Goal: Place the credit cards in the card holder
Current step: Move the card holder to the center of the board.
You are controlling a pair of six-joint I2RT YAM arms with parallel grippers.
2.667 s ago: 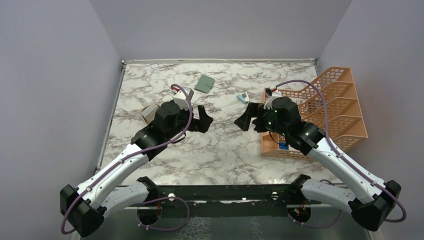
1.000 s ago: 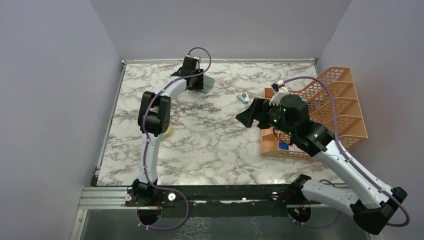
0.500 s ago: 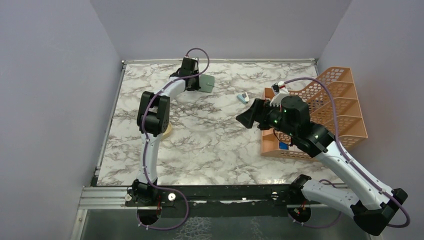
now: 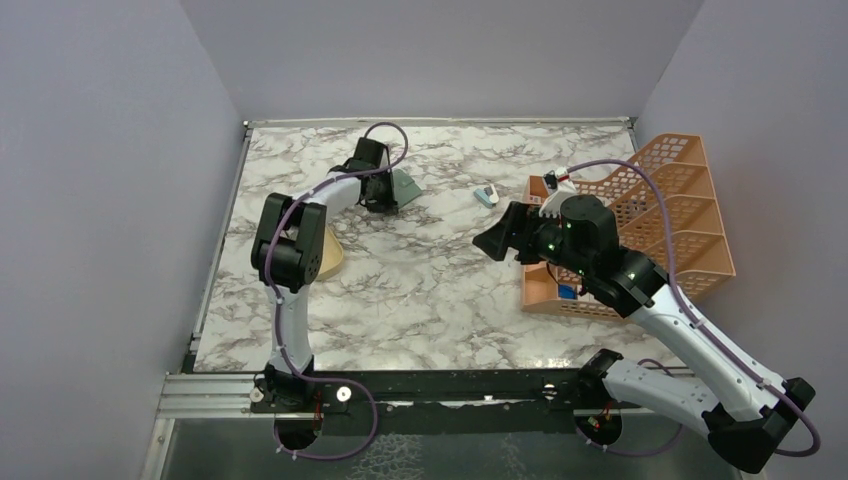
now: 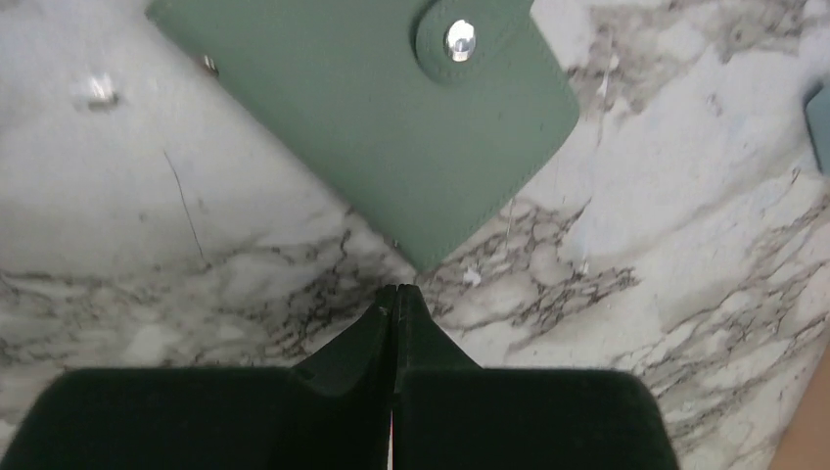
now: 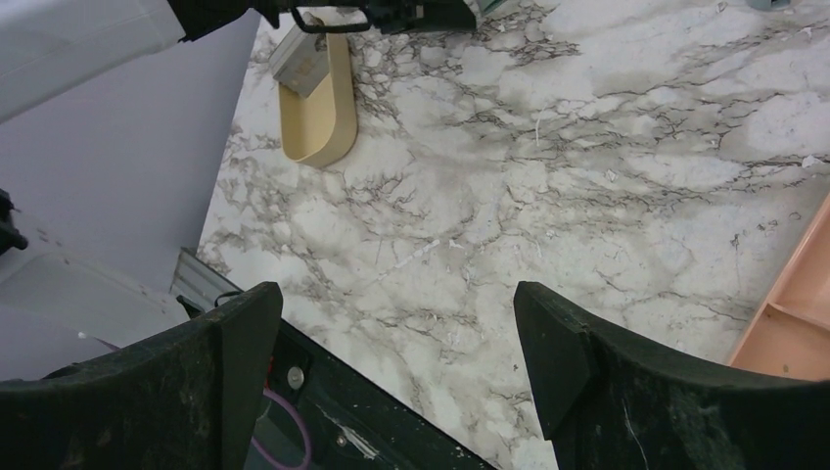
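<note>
Left gripper (image 5: 394,294) clenched at the card holder (image 5: 391,127); right gripper (image 6: 396,294) released.

I had the left fingertips pressed together on nothing, just short of the card holder's near corner. The holder lay flat and snapped closed on the marble table (image 5: 147,196), toward its far side. Of the credit cards (image 6: 297,61) I could make out a pale grey one in the tan dish (image 6: 323,132) near the left edge. My right gripper hovered spread wide above bare marble, beside the orange rack (image 4: 680,200).

High rear overview, wrist views close, angled down, sharing tabletop (image 4: 440,290)
</note>
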